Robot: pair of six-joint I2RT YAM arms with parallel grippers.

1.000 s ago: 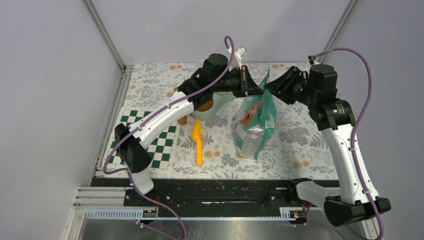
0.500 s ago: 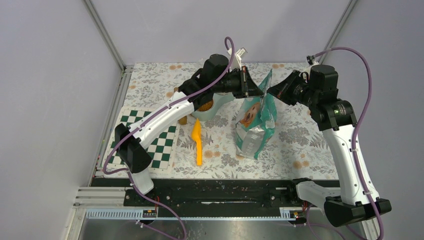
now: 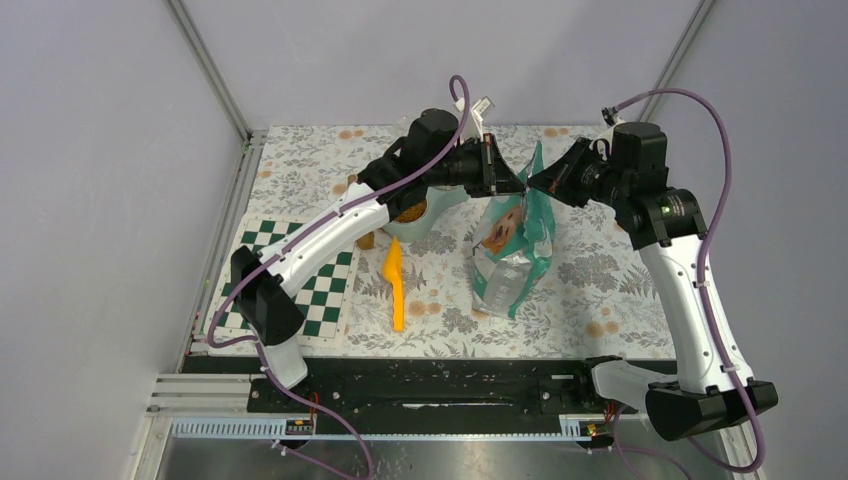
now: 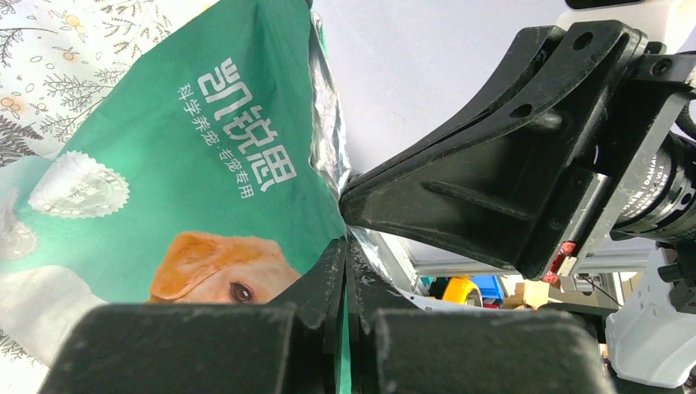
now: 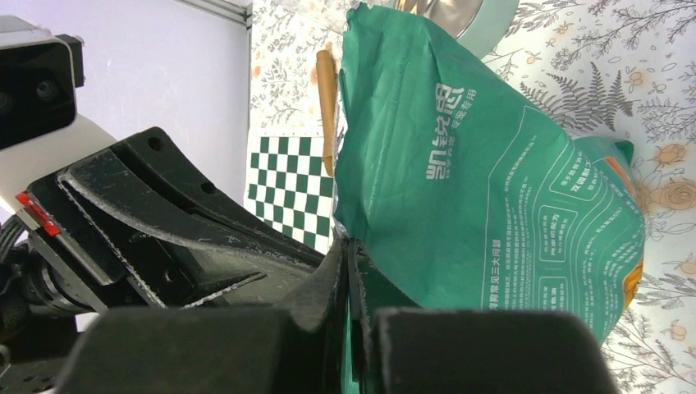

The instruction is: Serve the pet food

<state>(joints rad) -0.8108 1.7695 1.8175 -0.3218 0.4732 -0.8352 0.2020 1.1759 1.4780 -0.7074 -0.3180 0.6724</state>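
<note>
Floral-print tablecloth (image 3: 600, 290), flat. Standing mid-table is a crinkled teal-and-silver foil bag (image 3: 512, 250) with a dog printed on its face and its top edge drawn to a peak. Left gripper (image 3: 519, 182) and right gripper (image 3: 533, 182) meet tip to tip, each clamped narrow on that edge. Checkered mat (image 3: 330, 300) at left. Orange plastic scoop (image 3: 397, 285) beside the bag. Pale round bowl (image 3: 428, 222) half hidden under the left arm. Pet food: brown kibble in the bowl.
</note>
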